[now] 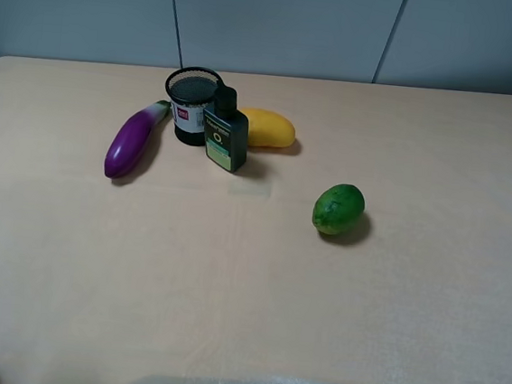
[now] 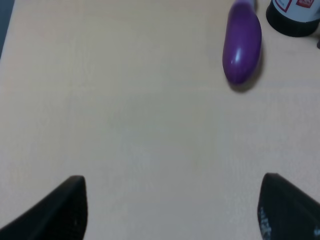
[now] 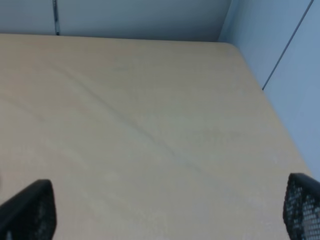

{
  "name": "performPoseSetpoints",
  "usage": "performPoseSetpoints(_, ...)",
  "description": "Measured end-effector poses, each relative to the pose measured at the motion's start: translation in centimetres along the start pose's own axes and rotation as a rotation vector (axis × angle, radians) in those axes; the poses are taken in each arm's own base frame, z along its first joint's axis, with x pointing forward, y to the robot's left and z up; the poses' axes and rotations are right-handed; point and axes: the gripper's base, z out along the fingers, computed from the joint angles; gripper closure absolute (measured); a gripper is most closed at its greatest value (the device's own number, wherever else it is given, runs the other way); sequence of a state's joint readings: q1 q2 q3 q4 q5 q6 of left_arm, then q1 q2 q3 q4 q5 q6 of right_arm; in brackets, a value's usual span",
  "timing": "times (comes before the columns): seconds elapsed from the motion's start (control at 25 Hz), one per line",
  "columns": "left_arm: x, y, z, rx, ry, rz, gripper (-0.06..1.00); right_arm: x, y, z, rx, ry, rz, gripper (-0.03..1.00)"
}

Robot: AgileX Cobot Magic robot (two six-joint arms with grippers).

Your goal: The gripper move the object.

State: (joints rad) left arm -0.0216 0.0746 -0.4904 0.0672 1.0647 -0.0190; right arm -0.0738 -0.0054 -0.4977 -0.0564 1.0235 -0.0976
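Eggplant (image 1: pixel 132 140): glossy purple, elongated, far left on table (image 1: pixel 246 291), beside black mesh cup (image 1: pixel 192 104). Dark bottle (image 1: pixel 225 131), label unreadable. Left gripper (image 2: pixel 172 210) fingers spread, empty; right gripper (image 3: pixel 170 212) spread.

Desk (image 1: pixel 226 316) — pale wood. Black mesh cup (image 1: pixel 192 104) with a red-and-white label stands at the back; dark bottle (image 1: pixel 225 130) upright, touching its front. Yellow fruit (image 1: pixel 269 128) lies just behind the bottle. Round green fruit (image 1: pixel 339 209) — well apart, alone.
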Motion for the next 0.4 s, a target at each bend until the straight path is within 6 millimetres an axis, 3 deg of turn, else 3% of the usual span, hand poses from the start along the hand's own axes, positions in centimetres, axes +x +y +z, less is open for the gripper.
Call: performPoseSetpoints(0.4,0.0,0.0,0.0,0.0,0.0,0.0,0.18,0.0,0.0,0.0,0.0,0.0,0.0,0.28)
